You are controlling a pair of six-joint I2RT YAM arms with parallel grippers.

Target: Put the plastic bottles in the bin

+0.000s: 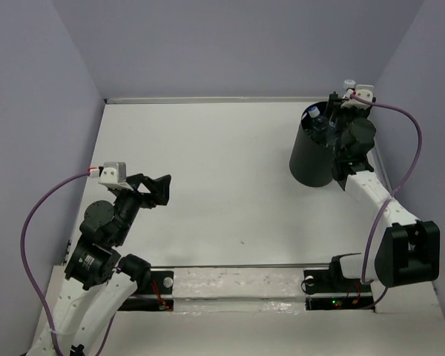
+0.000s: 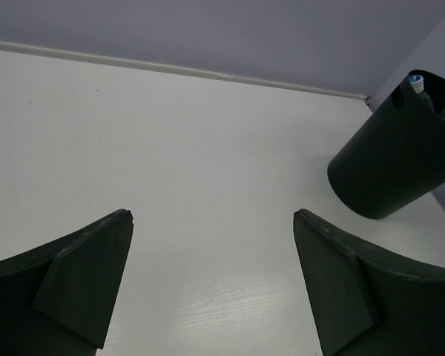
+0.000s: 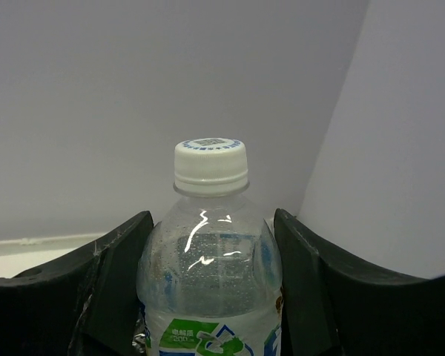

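My right gripper point(image 3: 211, 216) is shut on a clear plastic bottle point(image 3: 210, 259) with a white cap and a green and blue label, and both fingers press its shoulders. From above, that gripper point(image 1: 343, 104) hangs over the far right rim of the black bin point(image 1: 310, 159), with the bottle's cap point(image 1: 348, 84) sticking up past it. Other bottles point(image 1: 315, 116) show inside the bin's mouth. My left gripper point(image 1: 163, 189) is open at the left of the table with nothing between its fingers point(image 2: 85, 271). In the left wrist view the bin point(image 2: 389, 167) leans at the far right.
The bin stands in the back right corner, close to the right wall point(image 1: 423, 67) and the back wall point(image 1: 230, 44). White tabletop point(image 1: 222, 170) lies between the two arms. The right arm's pink cable point(image 1: 411, 126) loops beside the bin.
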